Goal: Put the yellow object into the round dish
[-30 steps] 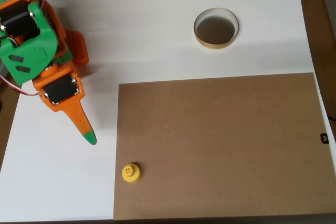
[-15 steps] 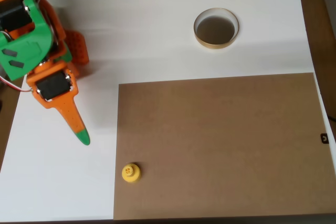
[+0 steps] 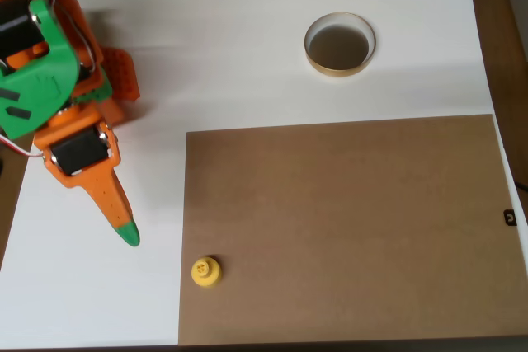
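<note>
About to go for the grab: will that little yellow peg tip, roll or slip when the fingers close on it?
The yellow peg stands upright on its wider round base, so a light nudge probably won't tip it. It looks like small hard plastic, likely light and stiff. Being round and smooth, it may squirt out of the gripper, and knocked over it would likely roll.

Open tabletop (image 3: 247,55) between end effector (image 3: 124,232), yellow object (image 3: 205,271).

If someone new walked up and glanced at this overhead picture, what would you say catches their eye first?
Most likely the bright green-and-orange arm at the upper left, its gripper tapering to a green tip over the white table. Next comes the small yellow object, standing on the left edge of the brown board near the bottom. The round dish sits apart on the white surface at the upper right, with nothing in it.
</note>
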